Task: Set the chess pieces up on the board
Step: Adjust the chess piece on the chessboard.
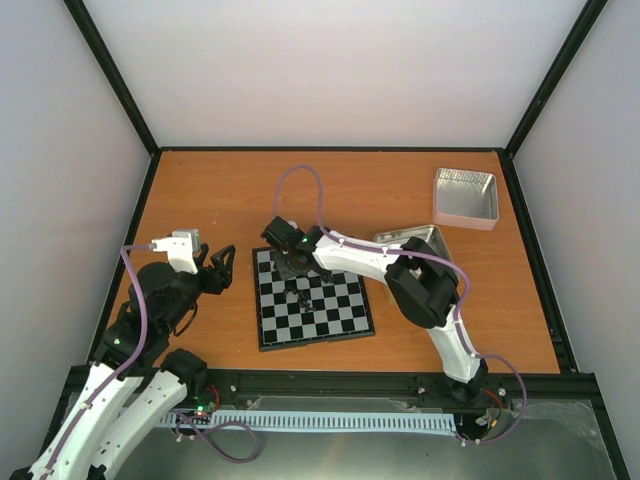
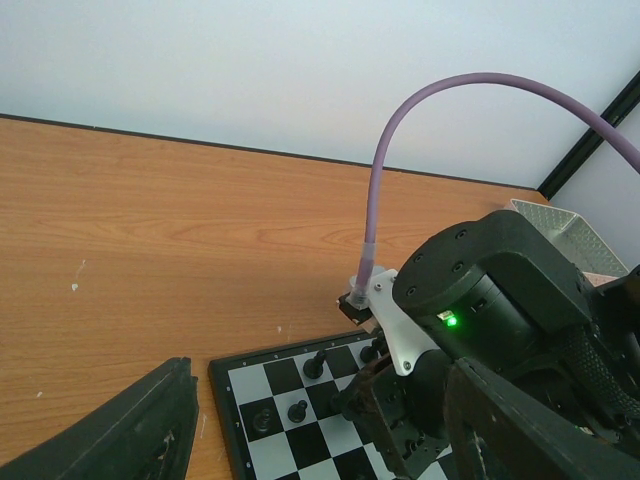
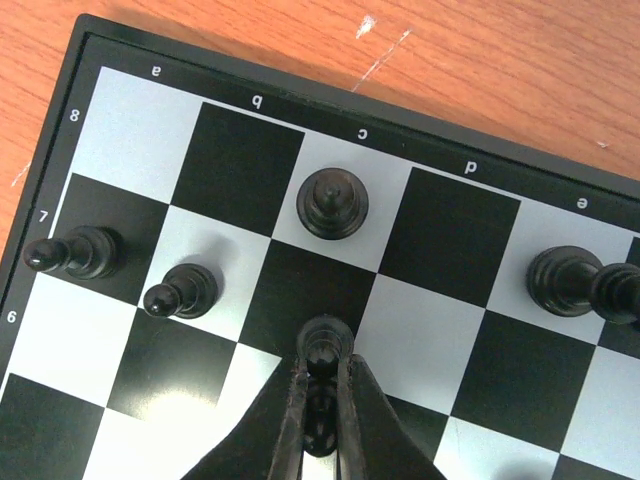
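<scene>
Board (image 1: pixel 330 325) near half open; pieces (image 3: pixel 333 203) crowd far rows (right arm (image 1: pixel 360 258) above).

walls (image 1: pixel 330 60): plain white | table (image 1: pixel 200 190): orange wood | lighting: seemingly even

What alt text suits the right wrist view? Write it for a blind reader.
The right gripper is shut on a black chess piece over a dark square of the board. Other black pieces stand on nearby squares, with wooden table beyond the edge.

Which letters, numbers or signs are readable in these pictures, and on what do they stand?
"a", "b", "c", "d", "e": on one border of the small black-and-grey checked chessboard.
"8", "7", "6": on the adjoining border.
No other text is readable.
</scene>
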Controlling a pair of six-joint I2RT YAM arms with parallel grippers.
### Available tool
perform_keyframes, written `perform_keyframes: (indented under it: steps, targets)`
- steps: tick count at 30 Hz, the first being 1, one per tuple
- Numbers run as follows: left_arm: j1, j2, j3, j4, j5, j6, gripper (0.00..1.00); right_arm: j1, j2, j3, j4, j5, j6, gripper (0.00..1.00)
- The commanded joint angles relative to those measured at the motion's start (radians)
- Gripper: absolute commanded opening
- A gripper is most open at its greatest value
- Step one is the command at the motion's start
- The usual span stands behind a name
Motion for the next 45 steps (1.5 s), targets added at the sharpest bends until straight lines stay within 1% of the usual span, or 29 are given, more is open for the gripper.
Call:
perform_keyframes:
  steps: [1, 11, 21, 26, 36, 45]
  targets:
    - [-0.006, -0.003, 0.004, 0.006, -0.006, -0.005, 0.69, -0.007, 0.028, 0.019, 0.020, 0.001, -0.004, 0.08]
    - [-0.006, -0.004, 0.004, 0.006, -0.005, -0.005, 0.69, -0.012, -0.007, -0.035, 0.068, -0.010, -0.014, 0.08]
    - [-0.006, -0.005, 0.005, 0.008, -0.003, -0.005, 0.69, -0.024, -0.135, -0.153, 0.089, 0.014, -0.007, 0.09]
    - [-0.006, -0.005, 0.004, 0.008, -0.004, -0.005, 0.69, -0.040, -0.114, -0.150, 0.098, 0.015, -0.007, 0.09]
    - [-0.006, 0.000, 0.005, 0.008, -0.003, -0.005, 0.69, -0.037, -0.049, -0.085, 0.131, -0.100, -0.059, 0.09]
    - [-0.006, -0.001, 0.005, 0.005, -0.004, -0.005, 0.69, -0.031, -0.024, -0.069, 0.117, -0.106, -0.072, 0.10]
